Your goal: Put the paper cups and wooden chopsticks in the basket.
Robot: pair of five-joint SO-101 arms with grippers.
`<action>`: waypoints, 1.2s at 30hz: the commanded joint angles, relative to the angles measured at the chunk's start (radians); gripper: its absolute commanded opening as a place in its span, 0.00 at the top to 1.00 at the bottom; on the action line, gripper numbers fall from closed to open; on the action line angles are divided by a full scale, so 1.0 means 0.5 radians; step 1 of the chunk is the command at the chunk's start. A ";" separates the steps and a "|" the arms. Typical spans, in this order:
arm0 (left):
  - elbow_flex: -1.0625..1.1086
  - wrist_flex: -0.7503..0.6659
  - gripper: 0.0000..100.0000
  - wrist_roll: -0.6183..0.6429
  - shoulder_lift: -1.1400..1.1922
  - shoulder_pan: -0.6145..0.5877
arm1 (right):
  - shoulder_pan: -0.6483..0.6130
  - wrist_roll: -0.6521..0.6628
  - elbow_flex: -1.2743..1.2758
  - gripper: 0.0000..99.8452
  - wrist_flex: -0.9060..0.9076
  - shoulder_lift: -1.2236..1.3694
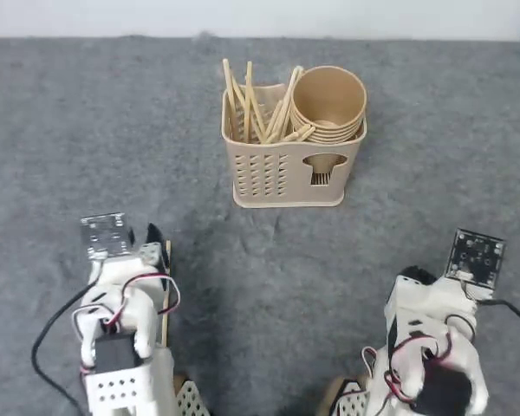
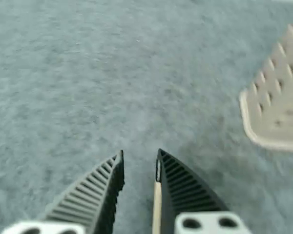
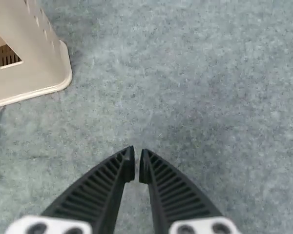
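A beige slotted basket [image 1: 269,178] stands at the far middle of the grey carpet. Stacked brown paper cups [image 1: 329,104] fill its right half, and several wooden chopsticks [image 1: 247,100] lean in its left half. My left gripper [image 2: 139,163] is open low over the carpet at the near left. One wooden chopstick [image 2: 157,207] lies along the inner side of one finger, and it also runs beside the left arm as a chopstick [image 1: 166,295]. My right gripper [image 3: 136,163] is shut on nothing, near the carpet at the near right.
Grey carpet [image 1: 269,286] lies between the arms and the basket. A corner of the basket [image 2: 276,112] is ahead of the left gripper, and the basket's base [image 3: 29,68] is ahead of the right one. A pale wall edge runs along the far side.
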 commanded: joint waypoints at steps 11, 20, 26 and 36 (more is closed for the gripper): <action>-0.011 0.153 0.94 -0.107 -0.043 0.175 | -0.167 0.021 0.816 0.97 -0.354 -0.002; -0.011 0.144 0.99 -0.117 -0.046 0.166 | -0.315 0.021 0.964 0.97 -0.416 0.002; -0.020 0.448 0.99 -0.107 -0.046 0.209 | -0.315 0.021 0.964 0.97 -0.416 0.002; -0.011 0.592 0.99 -0.107 -0.043 0.331 | -0.315 0.021 0.964 0.97 -0.416 0.002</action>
